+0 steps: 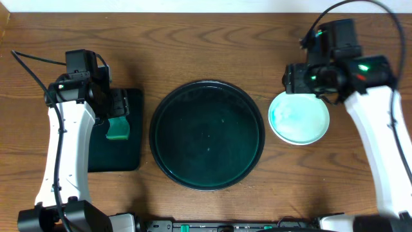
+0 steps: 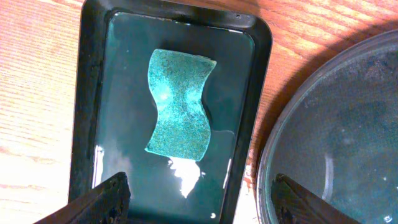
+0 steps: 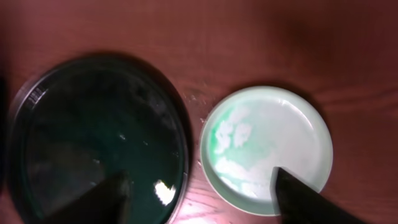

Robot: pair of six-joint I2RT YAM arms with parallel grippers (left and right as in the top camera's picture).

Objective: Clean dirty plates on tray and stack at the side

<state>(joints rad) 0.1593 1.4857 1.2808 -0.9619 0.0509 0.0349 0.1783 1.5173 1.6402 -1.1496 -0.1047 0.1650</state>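
Overhead: the tray [image 1: 207,135] sits empty at desk centre. A single plate lies just beside it, toward the right edge.

Left wrist: the left gripper [image 2: 198,183] gapes wide and empty over the cloth [image 2: 180,102].

Right wrist: the right gripper [image 3: 200,174] is wide and empty above the plate, which shows pale green smears. Risk: the residue goes unwiped, and a low finger shunts the plate.

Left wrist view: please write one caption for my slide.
Open left claw above the green cloth in the rectangular tray, round tray beside it.
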